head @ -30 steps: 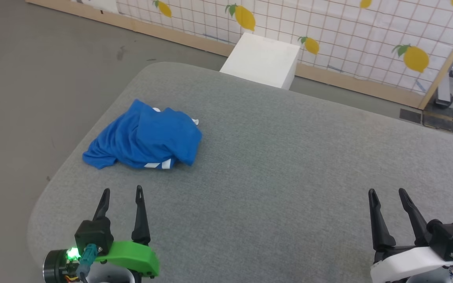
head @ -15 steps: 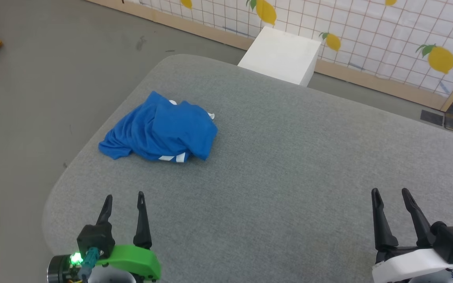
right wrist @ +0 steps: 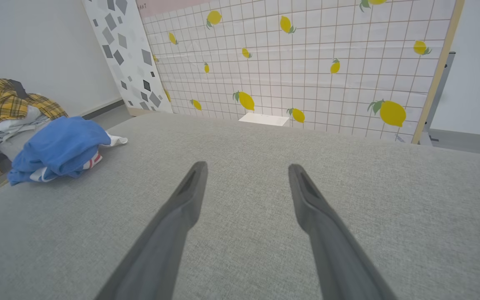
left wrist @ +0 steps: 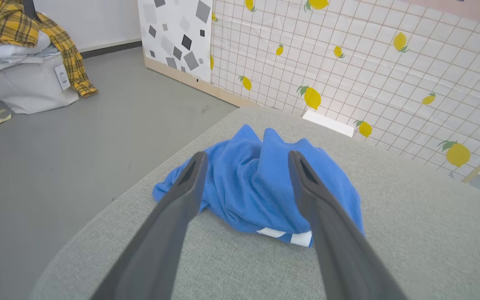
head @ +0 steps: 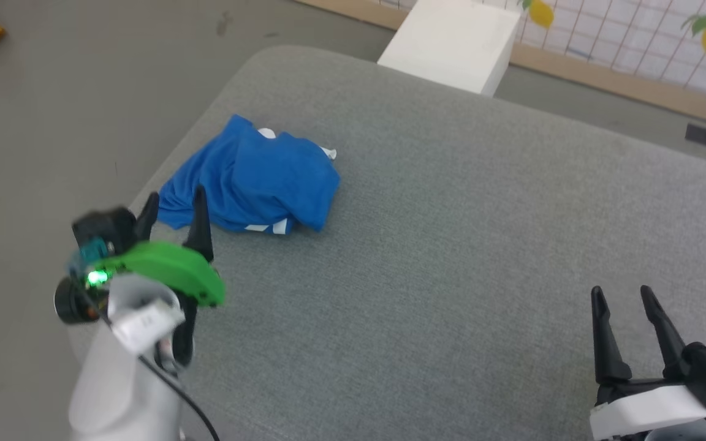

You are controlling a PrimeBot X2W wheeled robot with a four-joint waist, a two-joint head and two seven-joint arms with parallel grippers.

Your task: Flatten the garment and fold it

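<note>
Left gripper [head: 175, 197] [left wrist: 247, 156]: fingers spread, nothing between them, tips over the near-left hem of the garment [head: 261, 180] [left wrist: 248, 196] [right wrist: 61, 150]. It lies bunched at the gripper's 12 o'clock on the grey table top, white striped trim showing at its near edge; contact cannot be told. Right gripper [head: 622, 293] [right wrist: 246, 166]: likewise spread and empty, garment well apart at its 10 o'clock. Writing: hang tag [left wrist: 62, 77] on the clothes pile [left wrist: 15, 41] across the floor, 10 o'clock from the left gripper, print too small to read.
</note>
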